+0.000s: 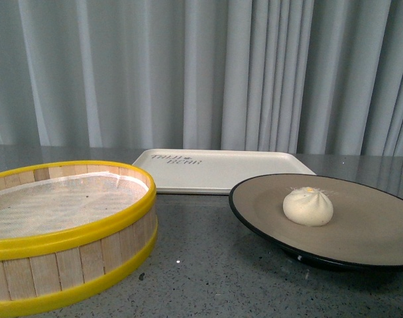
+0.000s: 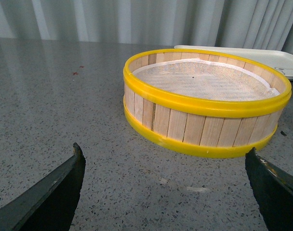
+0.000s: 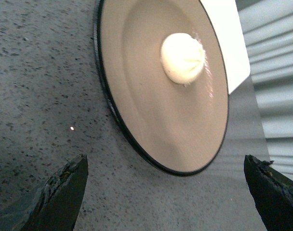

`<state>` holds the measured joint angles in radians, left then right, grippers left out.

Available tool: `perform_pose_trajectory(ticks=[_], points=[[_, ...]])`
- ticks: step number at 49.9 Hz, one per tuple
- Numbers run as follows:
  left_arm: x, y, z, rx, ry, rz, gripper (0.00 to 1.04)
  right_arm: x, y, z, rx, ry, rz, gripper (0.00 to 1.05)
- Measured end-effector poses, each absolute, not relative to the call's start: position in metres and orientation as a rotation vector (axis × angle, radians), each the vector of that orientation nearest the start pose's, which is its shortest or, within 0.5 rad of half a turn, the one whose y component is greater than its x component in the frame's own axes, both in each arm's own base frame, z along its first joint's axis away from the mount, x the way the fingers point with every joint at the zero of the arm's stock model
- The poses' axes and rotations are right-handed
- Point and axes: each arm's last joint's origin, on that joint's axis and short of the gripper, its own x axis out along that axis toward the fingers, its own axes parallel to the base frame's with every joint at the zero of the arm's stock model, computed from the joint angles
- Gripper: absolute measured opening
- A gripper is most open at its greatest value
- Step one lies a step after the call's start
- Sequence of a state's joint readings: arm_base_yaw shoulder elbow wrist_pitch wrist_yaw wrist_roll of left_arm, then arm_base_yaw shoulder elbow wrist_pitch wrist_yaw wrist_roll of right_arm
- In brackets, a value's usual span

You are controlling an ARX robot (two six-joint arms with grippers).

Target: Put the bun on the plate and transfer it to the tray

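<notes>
Steamer basket (image 1: 69,232) sits closest, with only its liner showing inside. The left claw (image 2: 165,147) has its fingers spread wide with nothing in them and is pointed straight at the basket's side wall. So it's facing the wrong thing for what's left.

Behind the basket is the tray (image 1: 221,169), lying flat with its long side running across the table.

Then the plate (image 1: 374,232), with the bun (image 1: 308,206) already sitting on it a bit off-centre, so I'd call the first half of the job done.

The bit that matters: the right claw (image 3: 166,157) is also wide apart and empty, and the plate's near rim is right in front of its fingertips. The bun is further out past that rim, and the tray is beyond the plate's far edge. So the right arm is clearly the nearer one. My guess is it pinches that near black rim and carries the plate forward, away from itself, onto the tray. The plate is round, so the approach angle shouldn't matter much.
</notes>
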<state>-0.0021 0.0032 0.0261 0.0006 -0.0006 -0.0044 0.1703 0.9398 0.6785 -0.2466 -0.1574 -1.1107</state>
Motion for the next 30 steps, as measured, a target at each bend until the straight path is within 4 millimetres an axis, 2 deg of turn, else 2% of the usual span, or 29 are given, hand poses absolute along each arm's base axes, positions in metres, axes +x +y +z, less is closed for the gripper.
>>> perform_pose_trajectory(ticks=[10,19,30], points=[[0.096,0.000,0.172,-0.004,-0.023,-0.002,0.98,0.210,0.047,0.254,-1.162,0.286,0.667,0.96],[0.096,0.000,0.172,-0.004,-0.023,-0.002,0.98,0.229,0.052,0.248,-1.271,0.305,0.711,0.96],[0.096,0.000,0.172,-0.004,-0.023,-0.002,0.98,0.244,0.055,0.239,-1.326,0.319,0.750,0.96]])
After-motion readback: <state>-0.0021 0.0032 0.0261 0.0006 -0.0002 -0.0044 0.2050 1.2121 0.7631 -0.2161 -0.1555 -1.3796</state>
